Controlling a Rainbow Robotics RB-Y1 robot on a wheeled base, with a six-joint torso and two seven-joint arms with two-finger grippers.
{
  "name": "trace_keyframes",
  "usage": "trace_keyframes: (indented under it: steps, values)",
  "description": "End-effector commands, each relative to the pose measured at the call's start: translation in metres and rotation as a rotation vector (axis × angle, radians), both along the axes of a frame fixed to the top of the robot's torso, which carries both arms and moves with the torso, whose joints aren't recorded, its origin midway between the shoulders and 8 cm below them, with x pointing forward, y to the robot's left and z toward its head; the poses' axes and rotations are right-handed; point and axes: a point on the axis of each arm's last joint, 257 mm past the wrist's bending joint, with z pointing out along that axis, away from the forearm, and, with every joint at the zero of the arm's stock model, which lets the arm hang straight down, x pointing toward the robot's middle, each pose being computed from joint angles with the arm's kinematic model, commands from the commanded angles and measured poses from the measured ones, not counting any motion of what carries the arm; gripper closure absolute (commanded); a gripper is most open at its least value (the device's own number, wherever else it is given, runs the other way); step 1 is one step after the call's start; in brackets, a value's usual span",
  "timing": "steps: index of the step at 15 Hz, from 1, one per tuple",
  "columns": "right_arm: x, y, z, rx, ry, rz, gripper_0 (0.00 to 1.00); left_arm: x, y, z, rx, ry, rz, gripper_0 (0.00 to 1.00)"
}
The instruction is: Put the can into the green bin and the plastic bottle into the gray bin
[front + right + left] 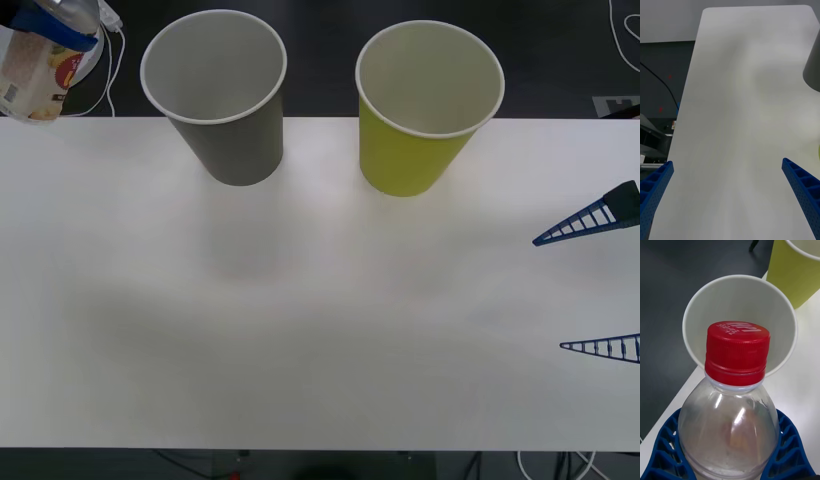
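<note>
My left gripper [55,30] is shut on the plastic bottle [40,65], holding it in the air at the far left, beside the gray bin [235,150]. From the left wrist, the bottle's red cap [738,348] points toward the gray bin's [696,318] open white mouth, with blue fingers [666,450] wrapped round the clear body. The green bin [400,160] stands upright to the right of the gray one, and its wall [790,273] shows beyond it. My right gripper [550,294] hovers open over the table's right side. The can is out of view.
Both bins stand at the far edge of the white table [300,330]. Dark floor lies beyond that edge, with a white cable [110,60] at the back left. The right wrist view looks along the bare tabletop [745,112] past the gray bin's side [813,71].
</note>
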Motion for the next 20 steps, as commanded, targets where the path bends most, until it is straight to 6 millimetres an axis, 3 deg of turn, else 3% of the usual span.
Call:
trace_keyframes:
  steps: [1, 4, 13, 20]
  values:
    - [0.000, 0.000, 0.000, 0.000, 0.000, 0.000, 0.00, 0.011, -0.032, 0.006, 0.028, -0.013, -0.034, 1.00]
    - [0.000, 0.000, 0.000, 0.000, 0.000, 0.000, 0.00, 0.017, -0.052, 0.020, 0.048, -0.003, -0.041, 1.00]
    - [0.000, 0.000, 0.000, 0.000, 0.000, 0.000, 0.00, 0.030, -0.074, 0.040, 0.198, 0.072, -0.042, 1.00]
    - [0.000, 0.000, 0.000, 0.000, 0.000, 0.000, 0.00, 0.043, -0.099, 0.049, 0.184, 0.087, -0.035, 1.00]
